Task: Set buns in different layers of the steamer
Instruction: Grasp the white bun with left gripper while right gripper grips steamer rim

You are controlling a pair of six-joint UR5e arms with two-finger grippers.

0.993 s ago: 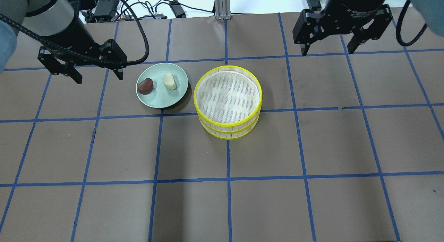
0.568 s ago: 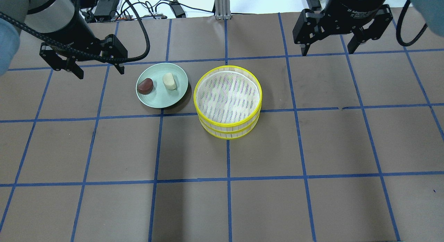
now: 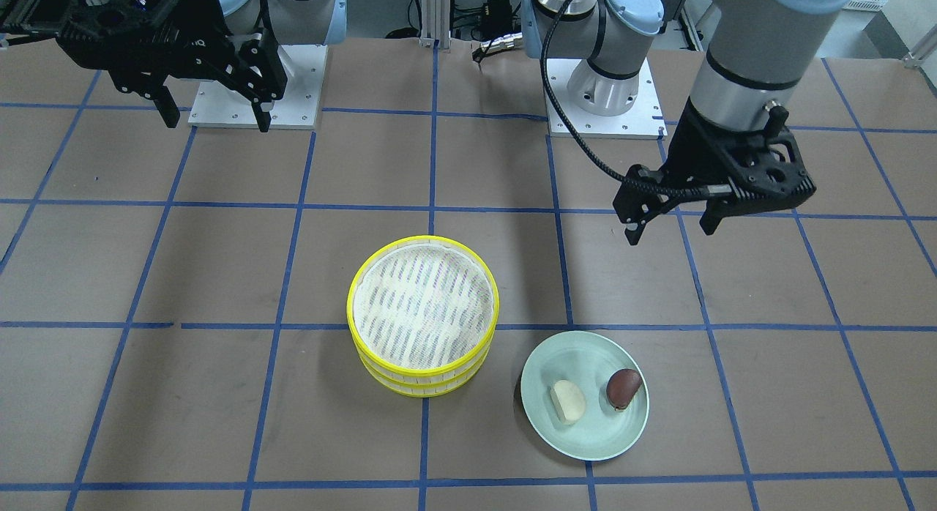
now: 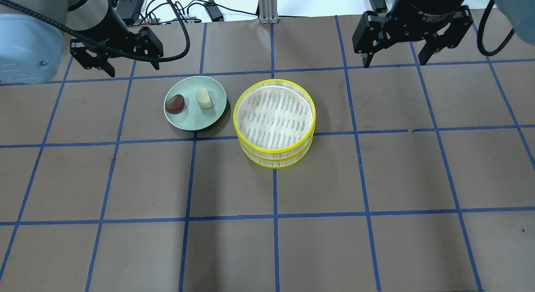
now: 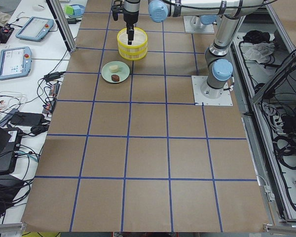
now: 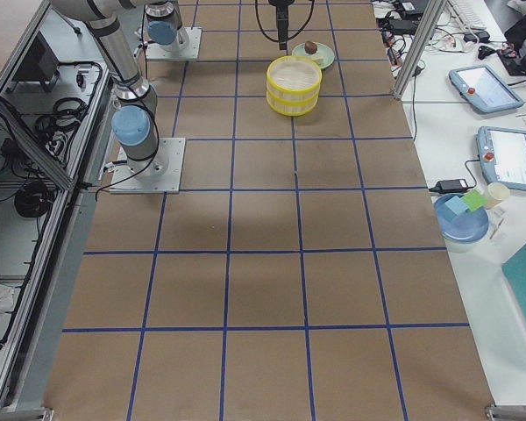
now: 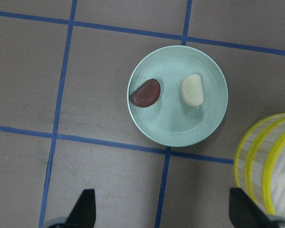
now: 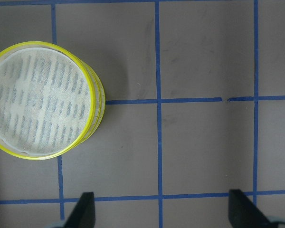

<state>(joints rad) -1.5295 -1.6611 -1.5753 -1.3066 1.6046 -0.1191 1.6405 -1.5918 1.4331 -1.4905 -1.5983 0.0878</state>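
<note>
The steamer (image 4: 274, 121) stands mid-table as two stacked yellow-rimmed layers, its top liner empty; it also shows in the front view (image 3: 423, 313) and the right wrist view (image 8: 42, 99). The cream bun (image 4: 204, 98) and the reddish-brown bun (image 4: 175, 103) lie side by side on a pale green plate (image 4: 195, 119), also seen in the left wrist view (image 7: 191, 90) (image 7: 146, 93). My left gripper (image 4: 133, 68) is open and empty, high above the table behind and left of the plate. My right gripper (image 4: 395, 60) is open and empty, high and behind-right of the steamer.
The table is brown with a blue tape grid. Cables and power bricks (image 4: 175, 11) lie beyond its far edge. The arm bases (image 3: 604, 94) stand on white plates on the robot's side. Tablets and a blue dish sit on side benches in the side views.
My left gripper has moved toward the table's far edge, coming closer to the plate's back side. The right gripper, buns and steamer have not moved.
</note>
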